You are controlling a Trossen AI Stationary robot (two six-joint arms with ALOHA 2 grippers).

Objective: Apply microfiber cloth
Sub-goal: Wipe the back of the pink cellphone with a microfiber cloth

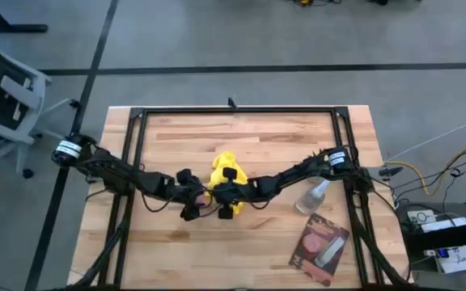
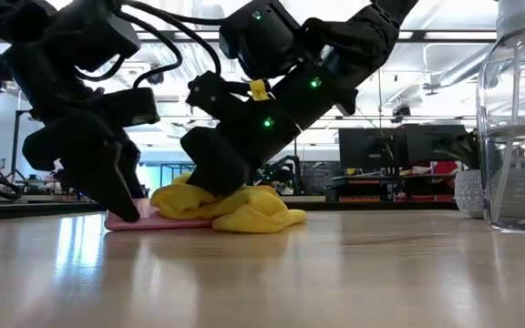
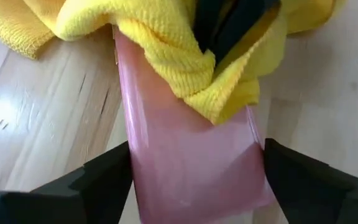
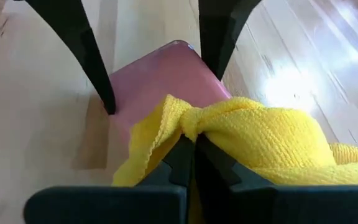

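Your right gripper (image 4: 194, 163), fingers clamped on the wrinkled bright yellow microfiber cloth (image 1: 225, 173), holds it on the flat pink slab (image 3: 191, 168); left gripper (image 3: 194, 171), at its 9 o'clock, straddles that slab, fingers apart.

Both arms are reaching in from the frame's side edges, meeting at centre. The left gripper (image 1: 191, 196) is standing with fingers (image 3: 104, 180) spread apart. The right gripper (image 1: 226, 191) is pressing its fingers (image 4: 182, 158) together, pinching fabric.
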